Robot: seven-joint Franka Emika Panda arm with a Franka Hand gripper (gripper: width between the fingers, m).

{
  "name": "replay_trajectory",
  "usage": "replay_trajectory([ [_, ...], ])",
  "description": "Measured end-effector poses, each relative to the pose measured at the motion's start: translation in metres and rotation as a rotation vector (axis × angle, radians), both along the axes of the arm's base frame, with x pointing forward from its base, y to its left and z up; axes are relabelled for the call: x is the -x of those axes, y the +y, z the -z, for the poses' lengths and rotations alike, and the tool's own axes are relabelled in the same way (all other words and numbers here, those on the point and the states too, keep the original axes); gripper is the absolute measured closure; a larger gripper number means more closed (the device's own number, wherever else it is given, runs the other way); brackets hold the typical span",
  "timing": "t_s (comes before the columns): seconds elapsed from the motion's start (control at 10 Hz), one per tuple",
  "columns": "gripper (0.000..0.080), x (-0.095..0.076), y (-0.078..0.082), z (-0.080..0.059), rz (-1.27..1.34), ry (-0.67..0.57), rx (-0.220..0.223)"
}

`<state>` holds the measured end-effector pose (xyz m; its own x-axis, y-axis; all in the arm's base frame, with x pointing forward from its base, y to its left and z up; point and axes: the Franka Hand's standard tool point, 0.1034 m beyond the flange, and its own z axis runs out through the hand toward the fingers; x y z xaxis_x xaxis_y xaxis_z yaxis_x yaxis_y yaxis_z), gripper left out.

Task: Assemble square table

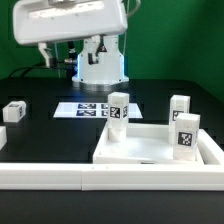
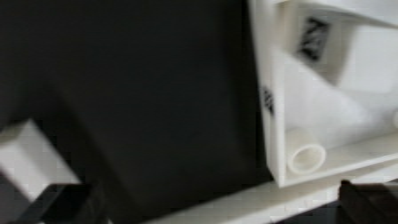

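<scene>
A: Slab? Legs?

B: Square tabletop [image 1: 150,145] lies lower right on the black worktop [image 1: 40,135], probably braced against the L-shaped rail [image 1: 60,176]. Three legs [image 1: 117,108] stand by it; one lies far left.

A: Hand?

B: Hand [image 2: 210,197] empty, wide apart above the slab's corner hole [image 2: 306,155].

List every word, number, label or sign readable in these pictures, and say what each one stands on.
No words, numbers or brand names can be read in either view.
Black-and-white marker tags, patterns only: on the legs.
Same patterns on the marker board.
Tags on the square slab: blurred in the wrist view.
</scene>
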<state>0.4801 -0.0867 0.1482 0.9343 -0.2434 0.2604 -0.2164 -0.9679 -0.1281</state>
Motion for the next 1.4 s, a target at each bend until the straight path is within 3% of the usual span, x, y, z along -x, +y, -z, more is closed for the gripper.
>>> replay_trajectory([
  [0.4,0.0150,0.003,0.001,0.010,0.022,0.034,-0.015],
  [0.5,0.0150,0.012,0.005,0.022,-0.022,0.134,-0.054],
  [0.6,0.0150,0.028,-0.010,0.034,-0.094,0.265,-0.077],
  [0.8,0.0150,0.067,-0.055,0.060,-0.138,0.422,-0.105],
  [1.0,0.0150,0.099,-0.097,0.086,-0.187,0.533,-0.133],
  [1.1,0.0150,0.110,-0.115,0.092,-0.191,0.595,-0.150],
  [1.3,0.0150,0.114,-0.128,0.104,-0.190,0.663,-0.154],
  [1.4,0.0150,0.118,-0.121,0.101,-0.198,0.750,-0.189],
])
